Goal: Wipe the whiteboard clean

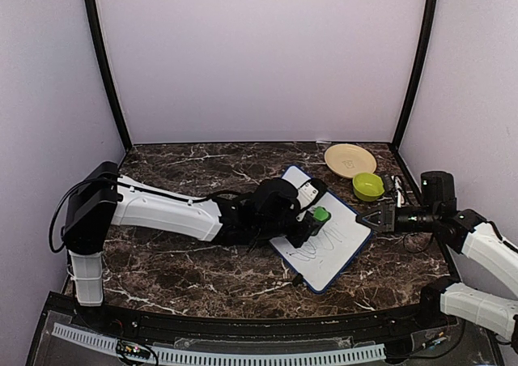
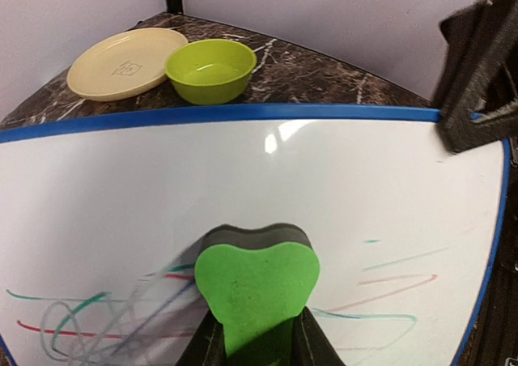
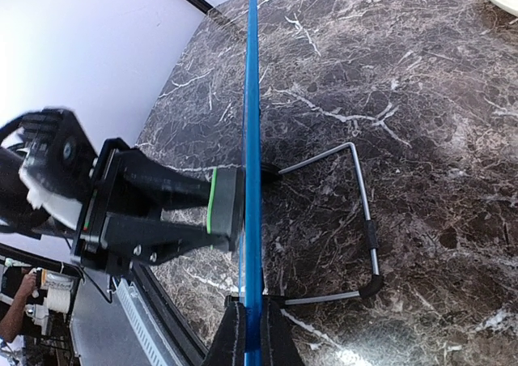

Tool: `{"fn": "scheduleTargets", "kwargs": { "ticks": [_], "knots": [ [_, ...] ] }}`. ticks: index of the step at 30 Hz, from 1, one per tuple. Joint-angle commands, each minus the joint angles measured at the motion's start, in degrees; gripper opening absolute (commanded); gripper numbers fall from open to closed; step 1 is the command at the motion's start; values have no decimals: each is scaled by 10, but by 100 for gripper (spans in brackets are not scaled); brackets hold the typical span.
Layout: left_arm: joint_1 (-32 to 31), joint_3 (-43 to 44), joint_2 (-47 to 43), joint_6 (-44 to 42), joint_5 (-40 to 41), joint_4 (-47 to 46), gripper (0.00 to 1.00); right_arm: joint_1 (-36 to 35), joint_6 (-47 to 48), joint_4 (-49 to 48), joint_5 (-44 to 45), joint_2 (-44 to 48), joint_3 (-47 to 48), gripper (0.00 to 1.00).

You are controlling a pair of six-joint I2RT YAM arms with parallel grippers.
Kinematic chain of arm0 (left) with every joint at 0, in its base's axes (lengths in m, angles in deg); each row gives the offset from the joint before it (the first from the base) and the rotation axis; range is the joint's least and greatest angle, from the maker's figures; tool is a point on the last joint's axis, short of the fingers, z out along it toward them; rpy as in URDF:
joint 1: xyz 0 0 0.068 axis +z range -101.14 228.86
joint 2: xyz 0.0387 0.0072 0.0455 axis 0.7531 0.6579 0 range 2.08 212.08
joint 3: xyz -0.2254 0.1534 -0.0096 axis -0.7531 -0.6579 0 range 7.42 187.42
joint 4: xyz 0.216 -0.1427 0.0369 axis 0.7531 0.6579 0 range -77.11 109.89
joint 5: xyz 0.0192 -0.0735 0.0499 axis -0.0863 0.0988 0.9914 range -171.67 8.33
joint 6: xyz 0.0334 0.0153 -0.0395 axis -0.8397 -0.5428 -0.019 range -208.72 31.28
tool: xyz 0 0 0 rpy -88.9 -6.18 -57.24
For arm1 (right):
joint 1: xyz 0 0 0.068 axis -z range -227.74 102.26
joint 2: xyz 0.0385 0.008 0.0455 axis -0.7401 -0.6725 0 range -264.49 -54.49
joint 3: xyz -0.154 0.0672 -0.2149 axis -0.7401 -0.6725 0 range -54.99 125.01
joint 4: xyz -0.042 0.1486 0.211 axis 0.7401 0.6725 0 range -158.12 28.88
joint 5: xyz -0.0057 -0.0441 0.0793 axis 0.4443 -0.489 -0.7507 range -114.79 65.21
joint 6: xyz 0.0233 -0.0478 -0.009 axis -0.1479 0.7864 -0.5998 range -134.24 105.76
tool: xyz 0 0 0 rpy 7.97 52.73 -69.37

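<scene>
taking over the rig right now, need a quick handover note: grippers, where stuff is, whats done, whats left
Left gripper: shut on the green eraser, pressed against the whiteboard.
Right gripper: shut on the whiteboard's blue frame edge, bracing it.
Whiteboard: mid-table, with the tan plate and green bowl beyond it.
Done: the part nearest the bowl looks clean.
Left: coloured scribbles on either side of the eraser, plus faint streaks.
</scene>
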Motion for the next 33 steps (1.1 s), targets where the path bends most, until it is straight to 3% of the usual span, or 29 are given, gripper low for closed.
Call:
{"fn": "scheduleTargets", "kwargs": {
  "ticks": [1, 15, 25, 33],
  "knots": [
    [57, -17, -15, 24, 31, 38, 0, -6, 6, -13, -19, 7, 0, 0],
    [108, 6, -10, 35, 15, 69, 0, -6, 8, -12, -19, 6, 0, 0],
    [41, 39, 5, -45, -49, 29, 0, -5, 6, -12, -16, 5, 1, 0],
    [29, 26, 6, -62, -11, 16, 0, -6, 7, -12, -15, 3, 1, 0]
  ]
}}
